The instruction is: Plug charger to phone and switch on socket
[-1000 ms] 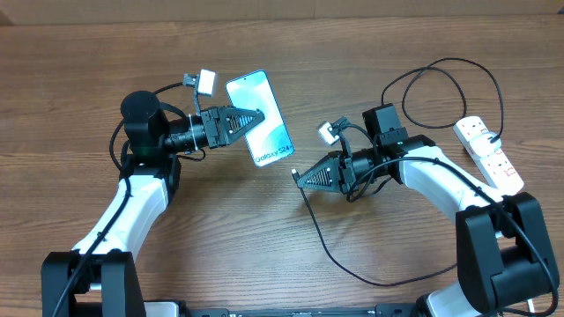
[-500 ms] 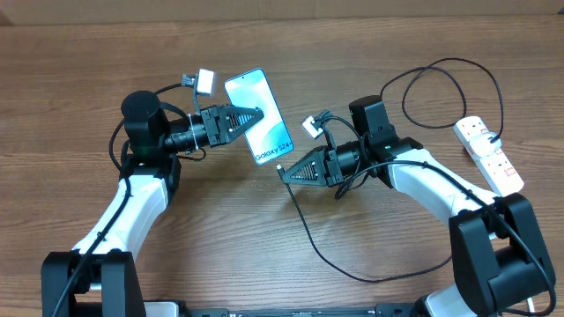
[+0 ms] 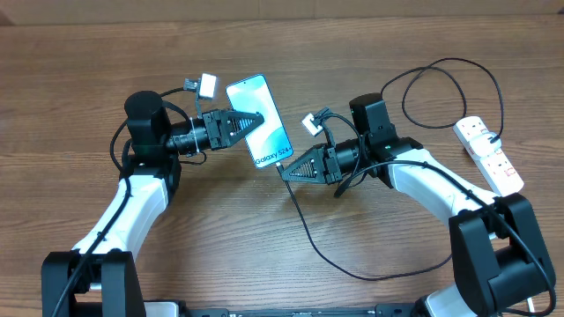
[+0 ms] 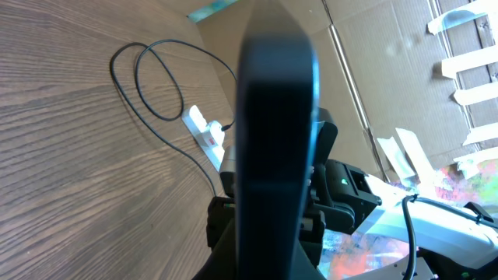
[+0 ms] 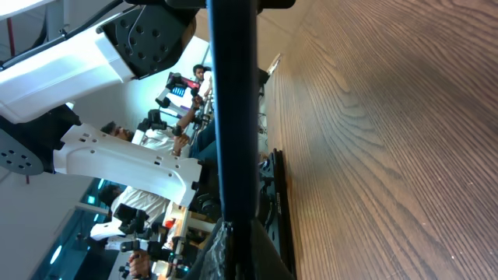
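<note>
Over the middle of the table (image 3: 70,53), your left gripper (image 3: 254,119) has its fingers clamped on the long side of the phone (image 3: 264,123). The screen is up, and the end with the Galaxy text points at the other arm. Your right gripper (image 3: 285,172) is pinched on the tip end of the charger cable (image 3: 306,224). That tip sits right at the bottom edge of the phone; whether it's just touching or actually in the port, can't tell from above. From the gripper the cable runs toward the near edge of the table and swings round in a big loose curve. It then loops once at the far right and ends at the power strip (image 3: 493,158), which lies by the right edge, well apart from the phone. Your left wrist view just gets the phone edge-on as a dark bar.
</note>
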Controlling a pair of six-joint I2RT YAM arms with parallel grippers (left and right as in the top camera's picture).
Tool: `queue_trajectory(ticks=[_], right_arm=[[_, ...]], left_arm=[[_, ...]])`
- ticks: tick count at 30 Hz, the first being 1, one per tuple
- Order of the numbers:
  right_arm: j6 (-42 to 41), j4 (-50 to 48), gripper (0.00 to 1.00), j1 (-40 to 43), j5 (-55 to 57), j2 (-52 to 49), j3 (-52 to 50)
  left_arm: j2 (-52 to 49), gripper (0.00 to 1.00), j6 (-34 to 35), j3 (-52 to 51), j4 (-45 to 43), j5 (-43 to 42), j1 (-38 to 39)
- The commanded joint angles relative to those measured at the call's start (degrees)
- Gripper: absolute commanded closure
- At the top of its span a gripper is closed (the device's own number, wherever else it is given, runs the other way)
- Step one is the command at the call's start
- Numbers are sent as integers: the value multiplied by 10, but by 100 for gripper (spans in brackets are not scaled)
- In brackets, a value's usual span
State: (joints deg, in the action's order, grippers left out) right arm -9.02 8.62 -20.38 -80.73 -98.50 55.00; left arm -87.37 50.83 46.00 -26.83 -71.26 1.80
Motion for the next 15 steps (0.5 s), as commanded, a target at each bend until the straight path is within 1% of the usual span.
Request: queue_trajectory(ticks=[1, 15], right_arm=[[-7, -2, 96, -2, -3, 13, 10], [-15, -13, 96, -2, 12, 13, 10]], left_arm=[[4, 96, -13, 7, -4, 4, 1], [4, 96, -11, 7, -3, 7, 1]])
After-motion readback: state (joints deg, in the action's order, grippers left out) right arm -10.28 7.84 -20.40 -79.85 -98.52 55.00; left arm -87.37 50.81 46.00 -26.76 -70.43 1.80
